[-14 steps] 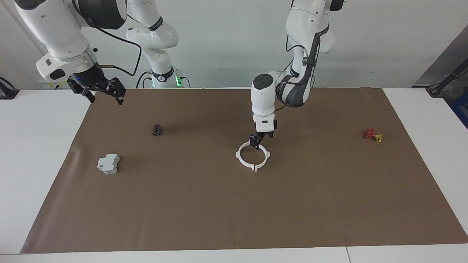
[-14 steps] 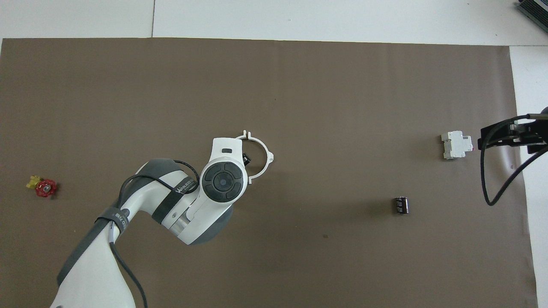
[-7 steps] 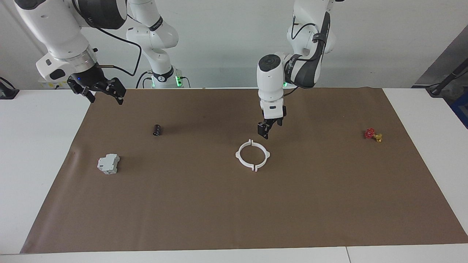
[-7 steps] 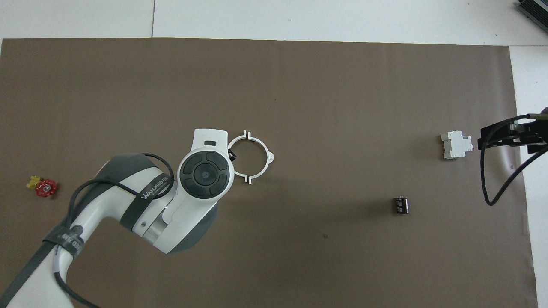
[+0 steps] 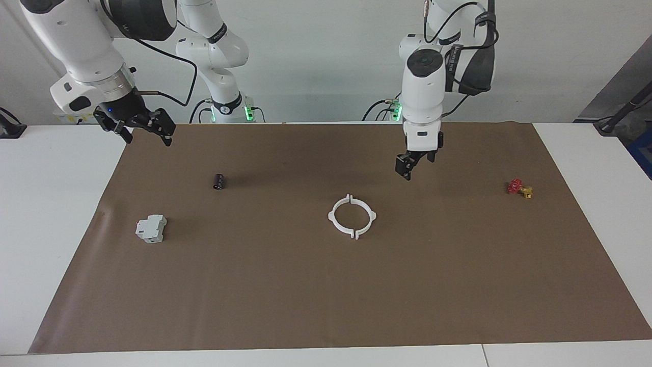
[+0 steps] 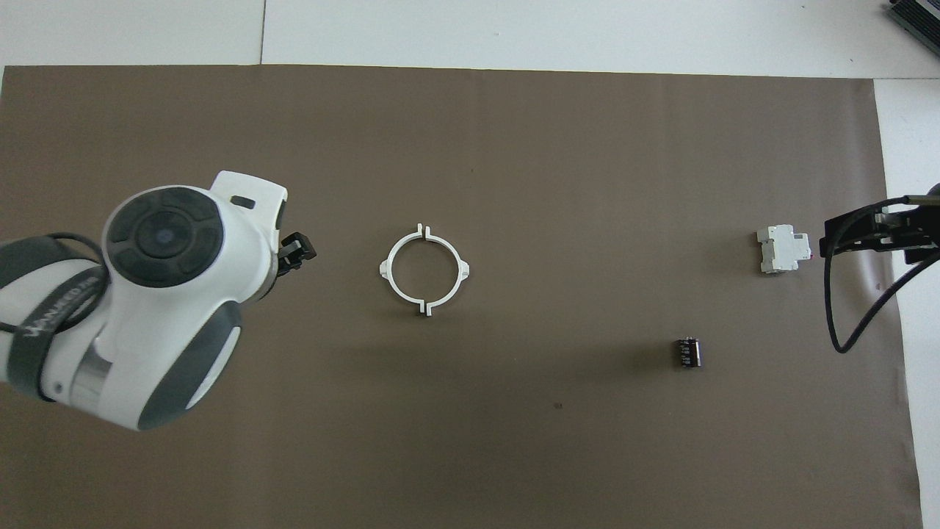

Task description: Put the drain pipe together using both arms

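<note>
Resting position: drain pipe lies flat on the brown mat near the middle of the bench, its two white half-rings set end to end as a ring, with a narrow slit visible at each joint.
Contact: nothing touches the drain pipe.
Left hand: raised over bare mat toward the left arm's end of the bench, well apart from the drain pipe; fingers spread, holding nothing.
Right hand: raised over the mat's edge at the right arm's end of the bench; fingers spread, holding nothing.
Grey-white block: on the mat toward the right arm's end, well apart from the drain pipe.
Black cylinder: on the mat, nearer to the robots than the grey-white block, between that block and the drain pipe along the bench.
Red and yellow part: on the mat toward the left arm's end, well apart from the left hand.
</note>
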You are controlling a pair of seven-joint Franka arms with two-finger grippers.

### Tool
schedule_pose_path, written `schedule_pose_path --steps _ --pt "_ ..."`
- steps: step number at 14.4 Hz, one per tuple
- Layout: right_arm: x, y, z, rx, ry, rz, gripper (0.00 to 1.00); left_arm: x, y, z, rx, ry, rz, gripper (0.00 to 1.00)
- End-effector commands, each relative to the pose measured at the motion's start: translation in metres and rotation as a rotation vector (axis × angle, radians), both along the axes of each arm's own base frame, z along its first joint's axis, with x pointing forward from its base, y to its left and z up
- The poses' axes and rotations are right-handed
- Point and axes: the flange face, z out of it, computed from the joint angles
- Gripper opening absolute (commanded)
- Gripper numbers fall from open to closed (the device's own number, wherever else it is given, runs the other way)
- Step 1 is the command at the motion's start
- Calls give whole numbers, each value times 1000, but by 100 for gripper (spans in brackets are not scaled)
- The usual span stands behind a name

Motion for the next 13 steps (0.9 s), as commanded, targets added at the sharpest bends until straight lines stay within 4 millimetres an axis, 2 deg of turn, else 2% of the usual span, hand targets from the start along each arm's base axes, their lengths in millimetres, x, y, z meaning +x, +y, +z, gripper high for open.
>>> schedule_pose_path --steps 1,4,6,9,10,11,13 --pt "-9 0 2 12 6 -12 100 -13 65 35 -12 90 -146 100" --pt "-9 0 2 13 5 -12 100 -14 125 58 -17 100 -222 100" --pt "-9 0 2 12 6 -12 100 -14 158 75 -18 112 -299 100" --pt "-9 0 2 12 6 -12 100 -13 190 102 -17 124 -418 100" --pt "-9 0 2 12 6 -12 100 -15 198 105 -17 137 -461 100" --pt "-9 0 2 13 5 -12 100 -16 215 106 -22 151 -483 100" --pt "-9 0 2 12 6 -12 100 -19 223 111 -29 160 -503 100"
